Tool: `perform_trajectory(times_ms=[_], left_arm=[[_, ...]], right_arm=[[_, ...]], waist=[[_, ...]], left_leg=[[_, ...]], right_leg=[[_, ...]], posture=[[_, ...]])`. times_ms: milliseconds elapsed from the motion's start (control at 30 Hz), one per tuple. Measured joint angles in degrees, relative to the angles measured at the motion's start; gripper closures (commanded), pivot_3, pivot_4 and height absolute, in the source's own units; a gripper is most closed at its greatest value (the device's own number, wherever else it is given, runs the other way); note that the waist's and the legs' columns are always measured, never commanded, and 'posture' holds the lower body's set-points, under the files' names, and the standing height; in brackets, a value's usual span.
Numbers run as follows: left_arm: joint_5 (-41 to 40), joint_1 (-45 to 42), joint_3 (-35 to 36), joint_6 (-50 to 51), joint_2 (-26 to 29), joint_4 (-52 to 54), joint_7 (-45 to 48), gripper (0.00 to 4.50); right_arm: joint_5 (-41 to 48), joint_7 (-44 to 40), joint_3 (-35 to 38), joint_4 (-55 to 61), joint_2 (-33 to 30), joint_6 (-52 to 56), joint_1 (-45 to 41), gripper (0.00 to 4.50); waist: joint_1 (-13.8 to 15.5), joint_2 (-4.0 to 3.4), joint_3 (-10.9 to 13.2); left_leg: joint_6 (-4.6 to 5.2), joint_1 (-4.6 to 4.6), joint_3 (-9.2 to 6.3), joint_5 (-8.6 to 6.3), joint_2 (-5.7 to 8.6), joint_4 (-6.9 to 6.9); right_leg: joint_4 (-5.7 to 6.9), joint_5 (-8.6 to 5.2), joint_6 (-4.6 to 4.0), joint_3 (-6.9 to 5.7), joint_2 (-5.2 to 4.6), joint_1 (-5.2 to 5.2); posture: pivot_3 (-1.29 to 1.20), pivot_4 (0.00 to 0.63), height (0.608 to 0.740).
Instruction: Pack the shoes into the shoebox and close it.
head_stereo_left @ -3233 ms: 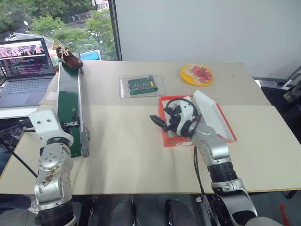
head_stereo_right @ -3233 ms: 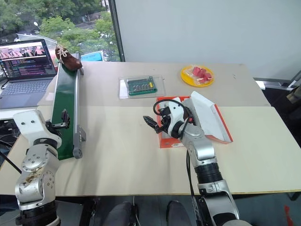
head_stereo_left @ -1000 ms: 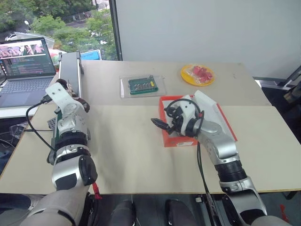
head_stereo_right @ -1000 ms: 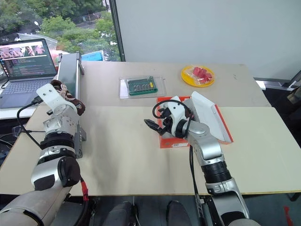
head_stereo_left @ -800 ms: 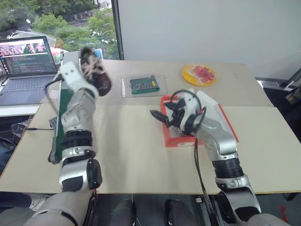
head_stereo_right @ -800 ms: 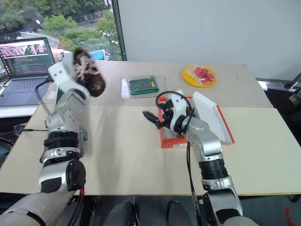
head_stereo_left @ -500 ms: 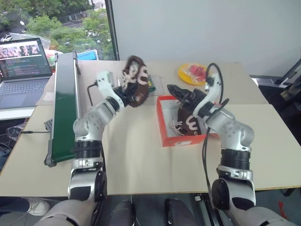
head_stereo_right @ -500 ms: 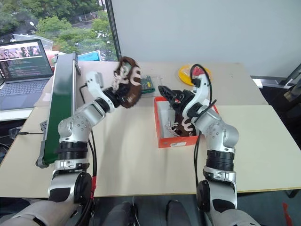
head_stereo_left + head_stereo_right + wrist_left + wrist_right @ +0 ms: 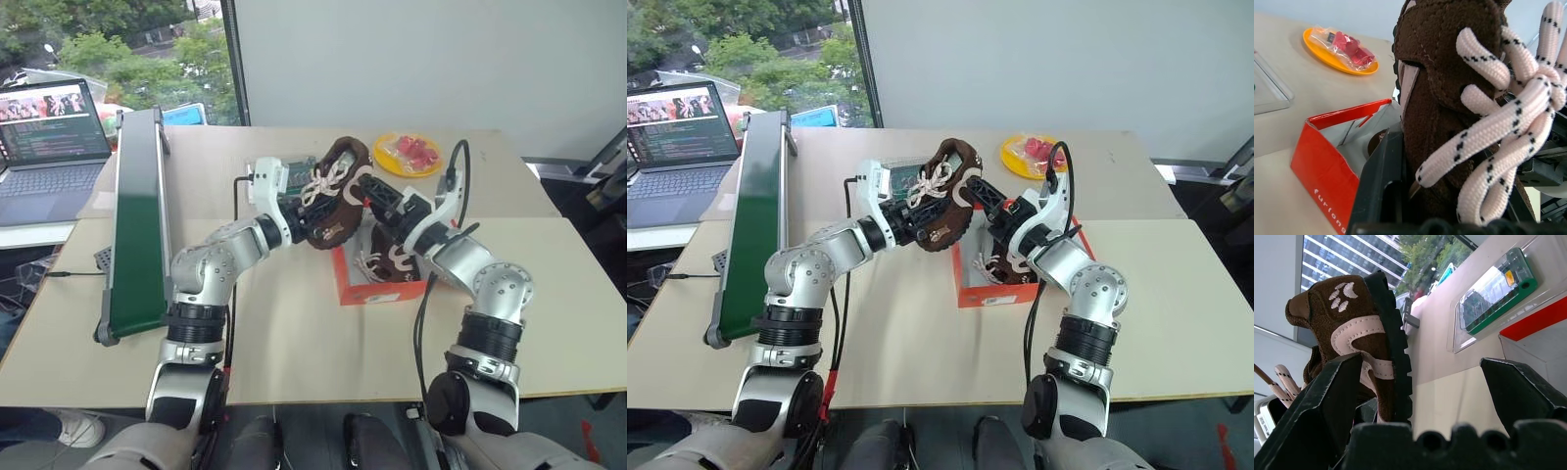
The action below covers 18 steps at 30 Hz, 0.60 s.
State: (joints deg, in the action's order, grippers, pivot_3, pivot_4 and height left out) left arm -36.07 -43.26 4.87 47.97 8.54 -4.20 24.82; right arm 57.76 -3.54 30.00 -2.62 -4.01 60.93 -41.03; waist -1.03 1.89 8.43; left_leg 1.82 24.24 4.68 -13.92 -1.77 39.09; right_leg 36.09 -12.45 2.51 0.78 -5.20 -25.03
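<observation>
Shoe (image 9: 333, 191) clamped in the left gripper (image 9: 306, 211) hangs just above the box (image 9: 377, 291), so hand it over: close the right gripper (image 9: 377, 201) on the shoe, then open the left gripper.

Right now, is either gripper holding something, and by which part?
The left gripper is shut on the brown shoe, gripping it at the laced upper. The right gripper is open, holding nothing.

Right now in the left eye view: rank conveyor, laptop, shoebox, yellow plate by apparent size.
1. Green conveyor, largest.
2. Laptop, cut off by the frame edge.
3. Shoebox, partly hidden by the arms and shoes, so its gap to the laptop is unsure.
4. Yellow plate, smallest, farther away.
</observation>
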Motion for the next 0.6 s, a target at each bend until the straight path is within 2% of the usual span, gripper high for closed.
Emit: perform_trajectory(times_ms=[33,133,433,500,600], left_arm=[[0.0,0.0,0.0,0.0,-0.3,0.0,0.0,3.65],[0.1,0.0,-0.1,-0.1,-1.0,0.0,0.0,3.66],[0.2,0.0,0.1,0.9,-1.2,-0.3,-0.4,3.66],[0.2,0.0,0.1,1.0,-1.2,-0.3,-0.4,3.66],[0.2,0.0,0.2,1.0,-1.3,-0.3,-0.4,3.66]], right_arm=[[0.2,0.2,-0.1,0.1,-0.1,0.0,0.0,0.0],[1.7,1.0,-0.1,0.4,-0.1,0.0,0.1,0.69],[4.4,1.9,-0.8,1.0,-0.3,0.0,0.1,3.76],[4.5,2.1,-1.0,1.0,-0.5,0.0,0.1,4.19],[5.2,2.6,-1.1,1.0,-0.6,-0.1,0.1,4.29]], waist=[[0.0,0.0,0.0],[0.0,0.0,0.0],[0.0,0.0,0.0],[0.0,0.0,0.0],[0.0,0.0,0.0]], left_leg=[[0.0,0.0,0.0,0.0,0.0,0.0],[0.01,0.0,0.0,0.0,0.0,0.0],[0.09,0.01,-0.01,-0.05,0.0,0.0],[0.08,0.01,-0.01,-0.04,0.0,0.0],[0.08,0.01,-0.01,-0.04,0.0,0.0]], right_leg=[[0.0,0.0,0.0,0.0,0.0,0.0],[0.0,0.0,0.0,0.0,0.0,0.0],[-0.01,0.0,0.0,0.0,0.0,0.0],[-0.01,0.0,0.0,0.0,0.0,0.0],[-0.02,0.0,0.0,0.0,0.0,0.0]], posture=[[0.0,0.15,0.74],[0.0,0.15,0.74],[0.0,0.15,0.74],[0.0,0.15,0.74],[0.0,0.15,0.74]])
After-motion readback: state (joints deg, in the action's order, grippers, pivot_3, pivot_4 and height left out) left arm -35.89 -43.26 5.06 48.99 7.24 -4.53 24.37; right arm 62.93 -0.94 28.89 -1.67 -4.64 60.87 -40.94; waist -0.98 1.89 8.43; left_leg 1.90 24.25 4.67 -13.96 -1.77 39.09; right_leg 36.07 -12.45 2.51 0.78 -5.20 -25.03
